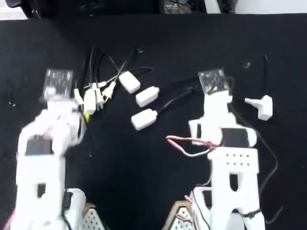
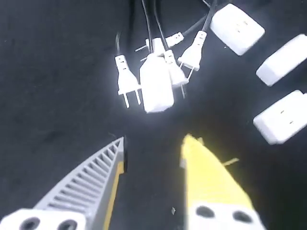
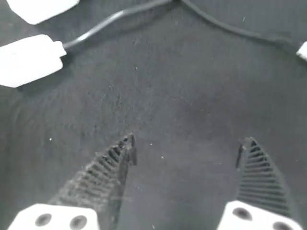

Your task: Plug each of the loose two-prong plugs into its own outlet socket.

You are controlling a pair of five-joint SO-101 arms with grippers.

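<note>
My left jaws were about half open and held nothing. One side was grey and ribbed, the other yellow-taped, and they hung just short of the bundle of small white two-prong plugs (image 1: pixel 91 98) on thin black cords (image 2: pixel 148 19). The nearest plug (image 2: pixel 125 81) lay flat with its prongs pointing back at me. A larger white block-shaped plug body (image 2: pixel 156 86) lay just beside it, with more small plugs crowded against that block's far side.

My right jaws were open much wider and empty, over bare worktop. A white rectangular outlet socket (image 3: pixel 29 60) on a dark cord lay beyond them, apart.

Three such sockets (image 1: pixel 147 96) lay in a loose row between my two arms, near the bundle. One more white plug (image 1: pixel 263 106) lay alone beside my right arm.

Handling, my estimate:
- **Plugs:** light, hard moulded plastic, smooth enough to twist in the grip.
- **Hold:** best taken across the flat sides of the body, behind the prongs, leaving the prongs free.
- **Cords:** likely to tug and drag neighbouring plugs along.
- **Sockets:** they looked light too and would probably slide when pushed, so the other jaws would need to brace one.

The worktop (image 1: pixel 158 182) was flat, matte black cloth, slightly fuzzy. The room behind showed dark clutter along the far edge, too dim to identify.
</note>
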